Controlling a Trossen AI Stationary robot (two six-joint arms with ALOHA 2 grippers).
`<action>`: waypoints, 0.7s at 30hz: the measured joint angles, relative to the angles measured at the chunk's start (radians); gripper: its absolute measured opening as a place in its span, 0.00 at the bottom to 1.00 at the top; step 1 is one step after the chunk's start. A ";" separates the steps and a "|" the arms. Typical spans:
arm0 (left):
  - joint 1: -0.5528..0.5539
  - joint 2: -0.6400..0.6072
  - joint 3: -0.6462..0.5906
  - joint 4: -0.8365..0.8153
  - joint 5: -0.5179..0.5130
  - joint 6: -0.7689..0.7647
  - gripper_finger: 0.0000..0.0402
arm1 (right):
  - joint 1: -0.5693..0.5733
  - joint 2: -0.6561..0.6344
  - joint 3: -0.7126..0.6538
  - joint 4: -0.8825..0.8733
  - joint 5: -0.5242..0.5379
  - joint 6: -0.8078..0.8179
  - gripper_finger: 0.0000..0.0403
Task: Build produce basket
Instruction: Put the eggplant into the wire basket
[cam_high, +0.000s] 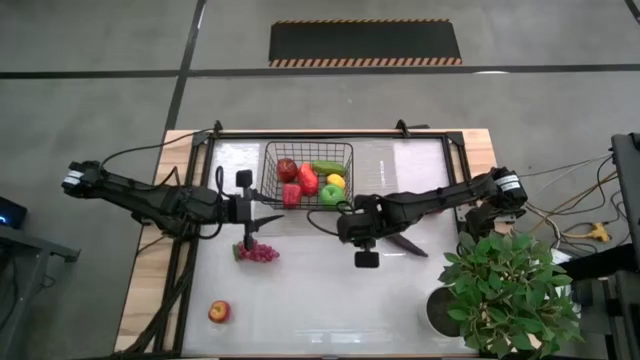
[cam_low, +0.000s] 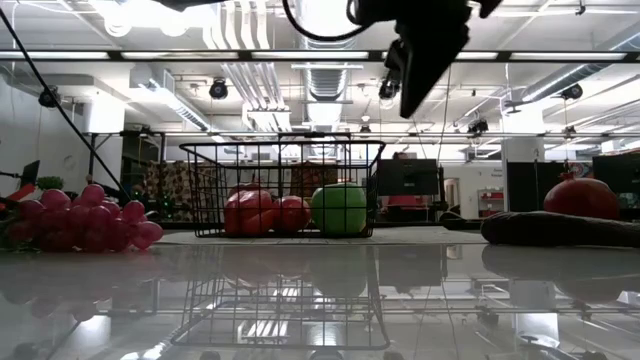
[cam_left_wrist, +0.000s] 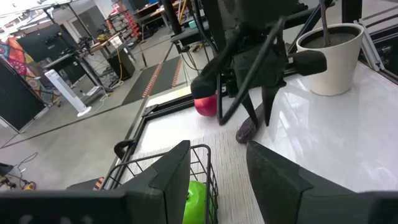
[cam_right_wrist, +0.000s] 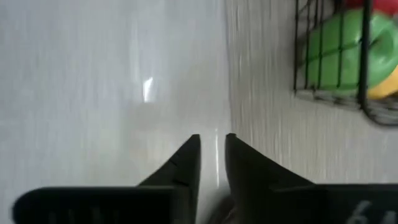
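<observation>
The black wire basket (cam_high: 307, 173) sits at the table's far middle. It holds red pieces, a green cucumber, a yellow lemon and a green apple (cam_low: 339, 208). Purple grapes (cam_high: 258, 252) lie on the table near the basket's left corner, and a red apple (cam_high: 219, 311) lies by the near edge. A dark eggplant (cam_high: 408, 243) lies right of centre, with a red fruit (cam_left_wrist: 206, 104) beyond it. My left gripper (cam_left_wrist: 217, 165) is open and empty, hovering just near-left of the basket. My right gripper (cam_right_wrist: 212, 146) is shut and empty, raised above the table near the basket's near right corner.
A leafy plant in a white pot (cam_high: 505, 290) stands at the table's near right corner. A pale mat (cam_right_wrist: 267, 124) lies under the basket. Bare table shows in the near middle between the red apple and the pot.
</observation>
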 joint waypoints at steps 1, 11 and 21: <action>0.000 0.000 0.000 0.001 0.000 0.000 0.35 | 0.002 0.000 -0.004 -0.010 -0.002 0.011 0.17; 0.000 0.000 0.000 0.001 0.000 0.000 0.35 | 0.004 0.000 -0.124 -0.039 -0.003 0.140 0.56; 0.000 0.000 0.000 0.001 0.000 0.001 0.35 | 0.000 -0.002 -0.288 -0.091 -0.003 0.291 0.78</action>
